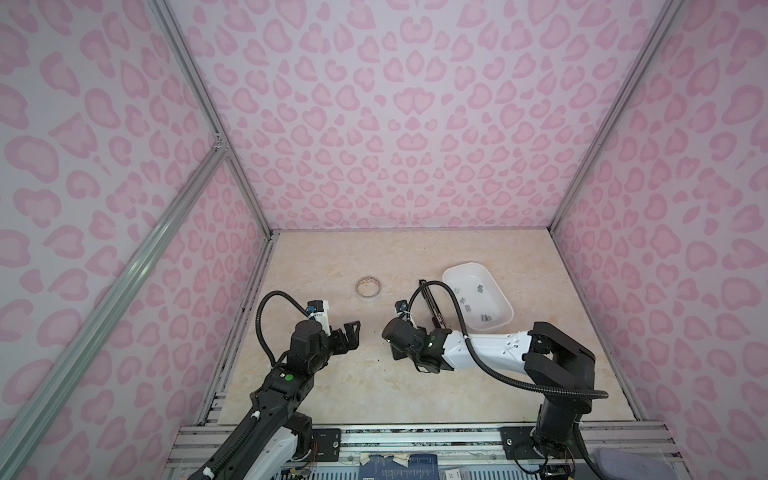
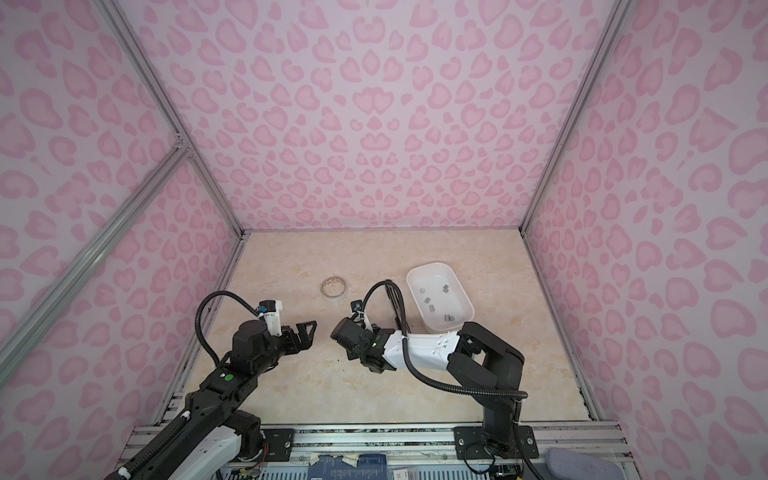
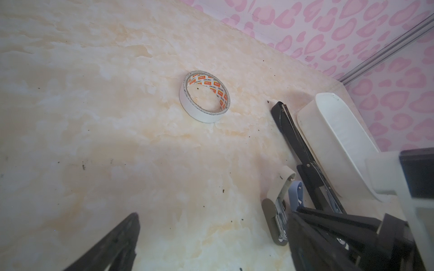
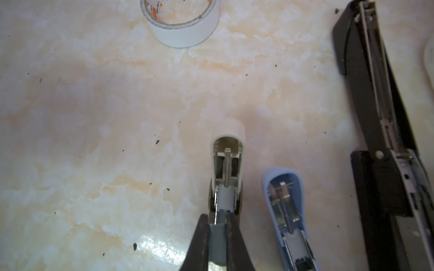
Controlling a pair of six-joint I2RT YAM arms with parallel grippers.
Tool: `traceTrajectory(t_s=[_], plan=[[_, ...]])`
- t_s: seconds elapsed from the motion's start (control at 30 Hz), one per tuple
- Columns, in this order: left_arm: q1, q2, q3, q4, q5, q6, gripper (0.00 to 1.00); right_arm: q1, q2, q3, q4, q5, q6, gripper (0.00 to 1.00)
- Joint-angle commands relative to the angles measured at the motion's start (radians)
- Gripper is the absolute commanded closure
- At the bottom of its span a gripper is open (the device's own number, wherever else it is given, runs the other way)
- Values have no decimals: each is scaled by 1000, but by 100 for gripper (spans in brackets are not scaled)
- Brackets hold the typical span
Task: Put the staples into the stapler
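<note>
A small white stapler (image 4: pixel 227 162) lies opened out on the table, lid folded back, magazine bare. My right gripper (image 4: pixel 217 217) hangs over the magazine's rear end, shut on a grey strip of staples (image 4: pixel 217 241). More staples (image 1: pixel 468 308) lie loose in a white tray (image 1: pixel 469 278). In the left wrist view the white stapler (image 3: pixel 279 187) sits beside my right arm. My left gripper (image 1: pixel 351 332) hovers open to the left of it, its fingers (image 3: pixel 131 225) wide apart over bare table. In both top views the right arm hides the white stapler.
An open blue stapler (image 4: pixel 284 199) lies just beside the white one, and a long black stapler (image 4: pixel 380 112) beyond it, next to the tray. A roll of white tape (image 1: pixel 369 288) sits mid-table, further back. Pink patterned walls enclose the table on three sides.
</note>
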Motion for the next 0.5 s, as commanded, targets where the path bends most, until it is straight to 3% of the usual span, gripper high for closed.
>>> traceTrajectory(t_s=[0.0, 0.47], plan=[[1, 1, 12, 34, 10, -3, 2, 0, 16, 13, -28, 17, 7, 99], [2, -5, 7, 36, 12, -4, 2, 1, 60, 26, -28, 2, 20, 99]])
